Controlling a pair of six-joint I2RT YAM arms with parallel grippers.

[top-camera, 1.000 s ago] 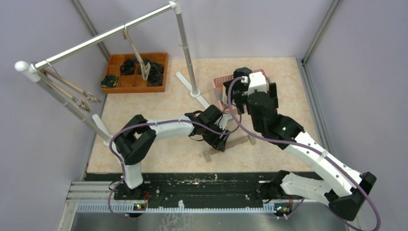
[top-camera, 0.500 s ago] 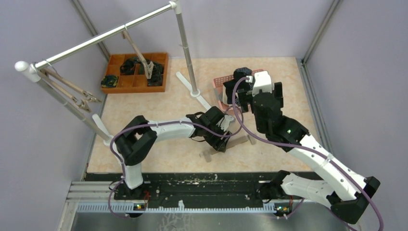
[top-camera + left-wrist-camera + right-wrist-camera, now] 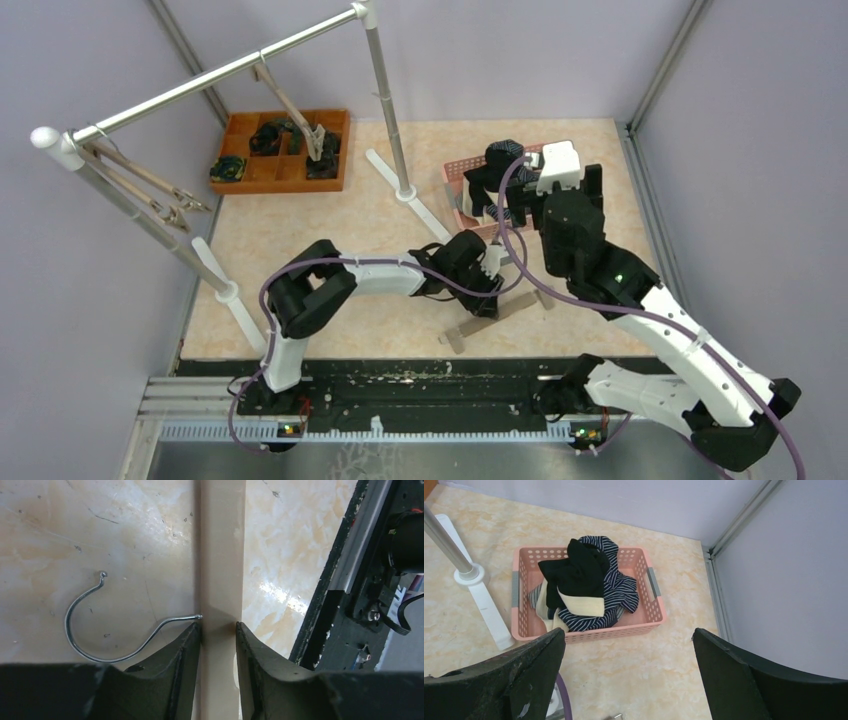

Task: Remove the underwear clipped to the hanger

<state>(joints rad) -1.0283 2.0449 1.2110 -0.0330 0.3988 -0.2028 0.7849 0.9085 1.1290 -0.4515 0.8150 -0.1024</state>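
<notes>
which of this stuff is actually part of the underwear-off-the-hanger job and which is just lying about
Part of the job: pile of black and navy-striped cloth underwear; pink plastic basket holding it; beige wooden hanger clamped in the left tool.
Just lying about: orange wooden divider tray of dark rolled socks; silver metal clothes rail.

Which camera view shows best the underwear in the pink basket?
Right wrist: the underwear lies fully visible, piled in the basket. From the top, the right arm hides part of it. The left wrist shows the hanger, no underwear.
</notes>
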